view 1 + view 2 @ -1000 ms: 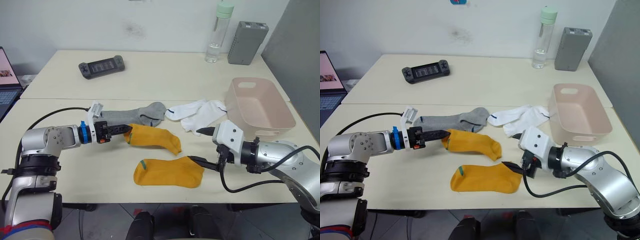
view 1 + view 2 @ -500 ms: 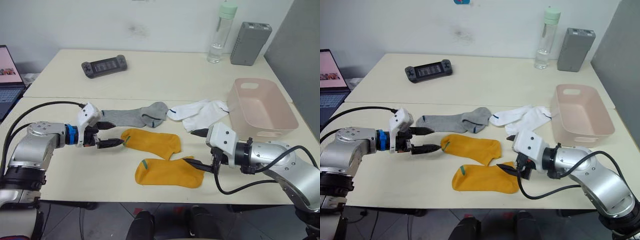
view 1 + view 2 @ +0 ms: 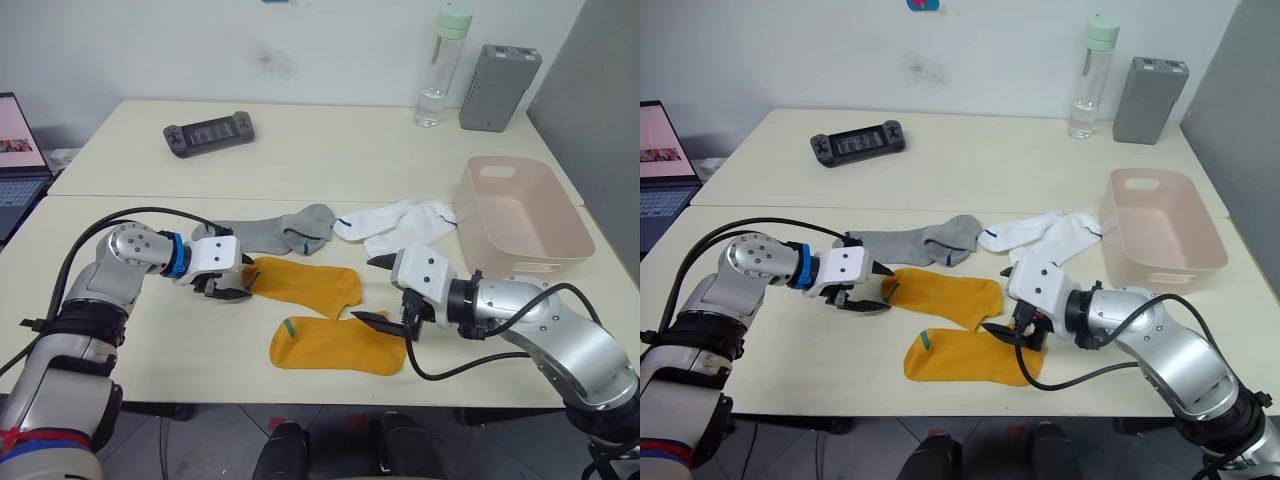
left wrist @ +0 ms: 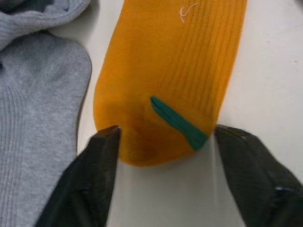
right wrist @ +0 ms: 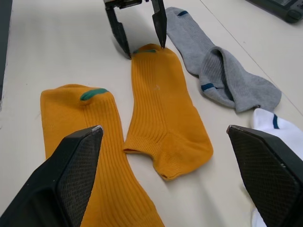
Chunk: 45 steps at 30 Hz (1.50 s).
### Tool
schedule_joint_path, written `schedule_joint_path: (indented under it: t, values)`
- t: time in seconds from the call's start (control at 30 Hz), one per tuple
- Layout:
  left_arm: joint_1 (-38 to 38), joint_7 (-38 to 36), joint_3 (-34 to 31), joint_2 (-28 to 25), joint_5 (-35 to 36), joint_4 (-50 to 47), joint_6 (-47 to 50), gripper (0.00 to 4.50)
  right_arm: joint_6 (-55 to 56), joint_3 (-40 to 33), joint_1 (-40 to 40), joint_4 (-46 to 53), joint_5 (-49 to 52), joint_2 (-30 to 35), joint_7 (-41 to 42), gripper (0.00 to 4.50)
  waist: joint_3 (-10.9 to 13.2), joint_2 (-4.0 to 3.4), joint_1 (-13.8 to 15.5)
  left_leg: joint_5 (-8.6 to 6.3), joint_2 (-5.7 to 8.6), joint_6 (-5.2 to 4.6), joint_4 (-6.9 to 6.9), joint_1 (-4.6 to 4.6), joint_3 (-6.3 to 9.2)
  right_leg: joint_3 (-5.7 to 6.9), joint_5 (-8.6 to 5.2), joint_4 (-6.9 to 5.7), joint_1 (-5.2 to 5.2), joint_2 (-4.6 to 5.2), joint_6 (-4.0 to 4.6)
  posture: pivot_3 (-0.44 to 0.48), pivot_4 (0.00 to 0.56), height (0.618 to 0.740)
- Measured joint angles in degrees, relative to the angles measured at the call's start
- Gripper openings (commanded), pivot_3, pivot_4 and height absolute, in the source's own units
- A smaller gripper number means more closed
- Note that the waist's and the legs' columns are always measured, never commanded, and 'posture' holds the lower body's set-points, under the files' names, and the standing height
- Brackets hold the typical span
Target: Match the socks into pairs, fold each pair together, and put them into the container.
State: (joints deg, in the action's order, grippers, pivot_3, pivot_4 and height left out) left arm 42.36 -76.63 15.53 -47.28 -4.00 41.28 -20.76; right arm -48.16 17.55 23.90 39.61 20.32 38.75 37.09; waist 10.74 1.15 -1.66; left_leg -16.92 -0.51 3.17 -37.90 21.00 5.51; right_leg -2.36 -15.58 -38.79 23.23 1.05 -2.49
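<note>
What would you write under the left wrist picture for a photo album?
Open left pincer straddling the toe end of an orange sock, grey sock lying alongside.

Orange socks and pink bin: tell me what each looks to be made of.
The orange socks look like ribbed knit fabric, matte and soft: fine lengthwise ribs, a loose thread and a green stitched tab show. The pink bin looks like moulded plastic with a smooth, slightly satin finish: rounded corners, even walls and cut-out handle slots suggest it.

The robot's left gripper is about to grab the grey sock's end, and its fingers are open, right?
Not the grey sock. In the left wrist view the left gripper has its open fingers on either side of the orange sock end; the grey one lies beside it.
</note>
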Motion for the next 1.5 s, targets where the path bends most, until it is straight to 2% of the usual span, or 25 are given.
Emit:
schedule_joint_path:
  t: [0.13,0.27,0.57,0.9,1.0,1.33,1.37,1.5]
  values:
    - [0.0,-0.45,-0.04,0.49,-0.66,0.95,-0.99,1.08,0.01,2.17,1.49,-2.25,-1.95,-1.49,-0.66,4.5,-0.03,-0.04,-0.11,0.02,-0.01,-0.03,0.0,-0.08,0.01,0.0,-0.08,-0.1,-0.02,-0.01,-0.14,0.0,0.15,0.74]
    - [-1.7,-3.25,-1.3,0.92,1.26,-1.8,5.84,0.02,-0.04,6.73,4.29,-7.53,-4.4,-3.61,-0.48,4.5,-0.06,-0.14,-0.08,0.05,0.01,-0.07,-0.03,-0.07,0.02,0.0,-0.07,-0.14,-0.02,-0.01,-0.12,0.0,0.15,0.74]
    - [-2.86,-5.61,-2.83,2.66,6.16,-10.58,32.33,0.02,0.53,13.22,10.79,-19.97,-9.13,-9.95,1.43,4.5,-0.06,-0.14,-0.19,0.04,0.01,-0.07,-0.01,-0.01,0.04,0.01,0.05,-0.12,0.03,-0.01,0.09,0.0,0.15,0.74]
    - [-0.87,-3.36,-4.75,4.91,9.76,-14.43,49.04,0.02,2.54,14.8,8.61,-23.0,-12.58,-10.01,3.16,4.5,-0.04,-0.11,-0.46,0.04,0.01,-0.07,-0.01,0.04,0.11,0.06,0.05,-0.12,0.07,-0.02,0.09,0.0,0.15,0.74]
    - [-0.23,-2.57,-4.79,5.36,10.7,-14.98,51.87,0.0,3.35,14.8,8.52,-24.42,-13.46,-9.93,3.67,3.63,-0.04,-0.11,-0.74,0.04,0.0,-0.07,-0.01,0.04,0.11,0.06,0.05,-0.13,0.07,-0.02,0.09,0.0,0.15,0.74]
    - [-0.02,-1.49,-4.77,5.94,10.92,-18.46,54.42,0.0,6.24,13.72,8.53,-28.6,-14.62,-10.88,5.18,0.2,-0.04,-0.11,-1.29,0.05,0.0,-0.06,-0.02,0.03,0.11,0.05,0.05,-0.15,0.07,-0.02,0.09,0.0,0.15,0.74]
    - [-0.02,-1.51,-4.77,5.9,10.94,-18.69,54.48,0.0,6.2,13.42,8.53,-28.66,-14.61,-10.9,5.2,0.01,-0.04,-0.11,-1.29,0.05,0.0,-0.06,-0.02,0.03,0.11,0.04,0.05,-0.14,0.07,-0.02,0.09,0.0,0.15,0.74]
    - [-0.38,-2.88,-4.65,4.6,11.38,-19.89,55.25,0.0,4.55,11.2,8.18,-28.03,-13.65,-11.45,5.79,0.01,-0.04,-0.11,-1.47,0.05,0.0,-0.06,0.01,0.04,0.11,0.04,0.05,-0.14,0.1,-0.02,0.1,0.0,0.15,0.74]
